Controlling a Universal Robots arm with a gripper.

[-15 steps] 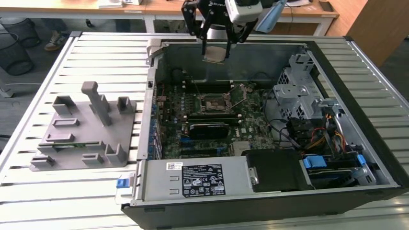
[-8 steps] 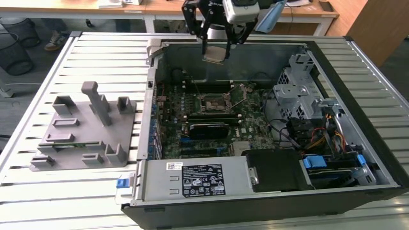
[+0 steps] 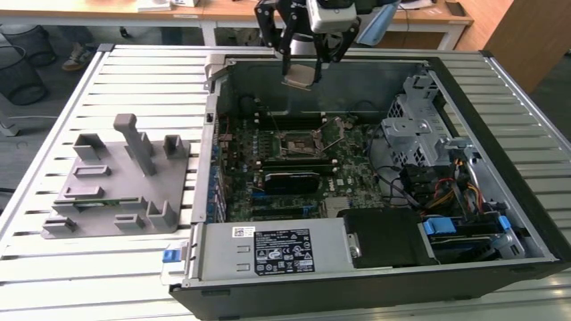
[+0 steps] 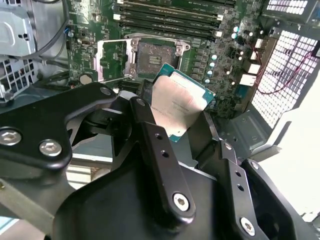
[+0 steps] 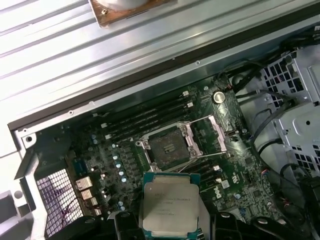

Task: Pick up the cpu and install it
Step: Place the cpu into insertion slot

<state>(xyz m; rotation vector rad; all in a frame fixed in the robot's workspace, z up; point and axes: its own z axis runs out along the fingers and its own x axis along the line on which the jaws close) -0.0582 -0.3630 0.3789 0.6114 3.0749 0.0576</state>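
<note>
Tool (image 3: 301, 70) clamped on the cpu (image 5: 170, 205), high above the open socket (image 5: 170, 146) inside a computer case (image 3: 375, 284) on the bench (image 3: 134, 80).

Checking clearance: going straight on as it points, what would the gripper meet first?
Likely the motherboard near the open socket, touched first by the cpu that the gripper holds; depth is unclear.

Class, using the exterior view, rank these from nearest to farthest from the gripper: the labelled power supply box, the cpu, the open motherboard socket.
1. The cpu: held in the gripper, up over the far wall of the case.
2. The open motherboard socket: in the middle of the case floor.
3. The labelled power supply box: at the case's near edge.
</note>
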